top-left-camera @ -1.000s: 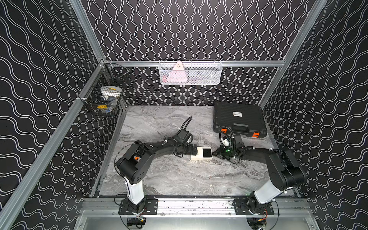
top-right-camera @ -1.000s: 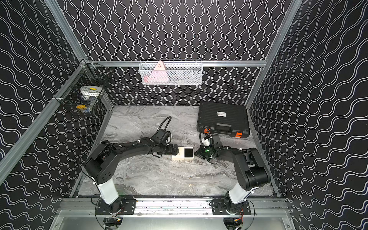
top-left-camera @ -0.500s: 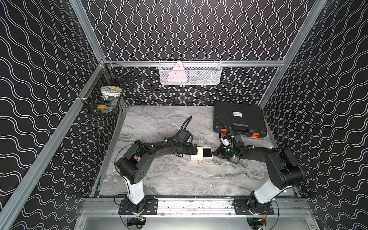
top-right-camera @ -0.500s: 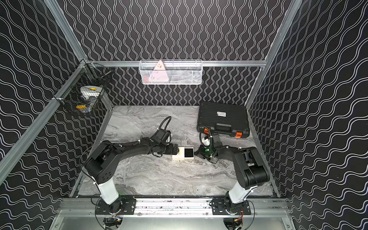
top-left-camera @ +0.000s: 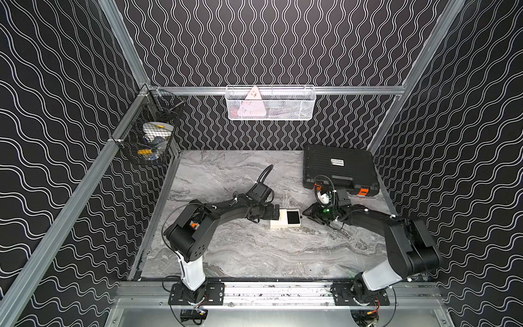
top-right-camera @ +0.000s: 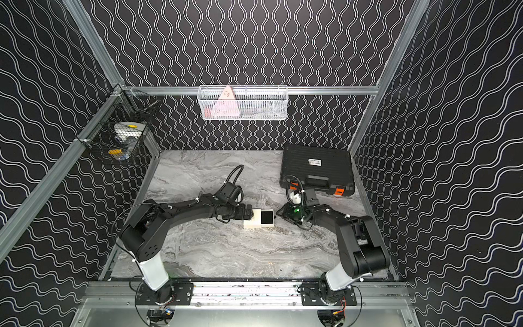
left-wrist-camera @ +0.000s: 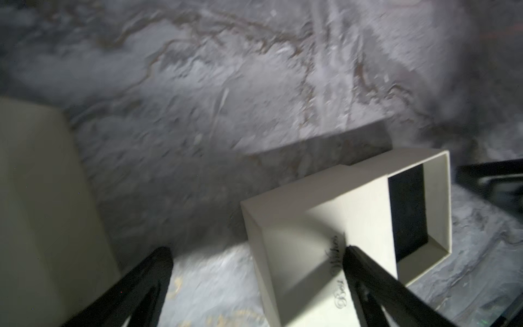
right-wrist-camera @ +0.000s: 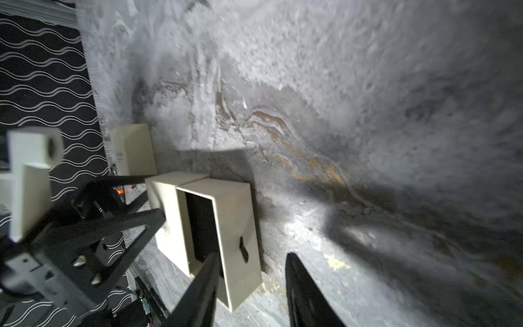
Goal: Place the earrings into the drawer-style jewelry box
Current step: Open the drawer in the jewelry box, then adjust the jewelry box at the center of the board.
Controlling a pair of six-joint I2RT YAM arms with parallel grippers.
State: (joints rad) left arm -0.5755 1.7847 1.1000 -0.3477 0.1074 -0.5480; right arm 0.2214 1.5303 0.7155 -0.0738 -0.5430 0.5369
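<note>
The cream drawer-style jewelry box [top-left-camera: 278, 223] [top-right-camera: 254, 223] lies mid-table, its black-lined drawer [top-left-camera: 293, 217] [left-wrist-camera: 407, 209] [right-wrist-camera: 202, 223] pulled out toward my right arm. My left gripper [top-left-camera: 276, 215] [left-wrist-camera: 254, 254] is open wide at the box's sleeve end, one finger [left-wrist-camera: 365, 271] over the sleeve top. My right gripper [top-left-camera: 306, 213] [right-wrist-camera: 252, 262] is open at the drawer's front wall, where a black pull tab [right-wrist-camera: 243, 249] shows between the fingers, untouched. Two tiny gold specks, the earrings [top-left-camera: 299, 263] [top-right-camera: 268, 263], lie on the table near the front.
A black tool case [top-left-camera: 339, 170] sits at the back right, close behind my right wrist. A second cream box [right-wrist-camera: 133, 150] [left-wrist-camera: 28, 198] stands beside the left gripper. A white wire basket [top-left-camera: 270, 103] and a black one [top-left-camera: 150, 136] hang on the walls.
The right gripper's jaws have parted from shut to open at the drawer front. Both arms stay nearly where they were.
</note>
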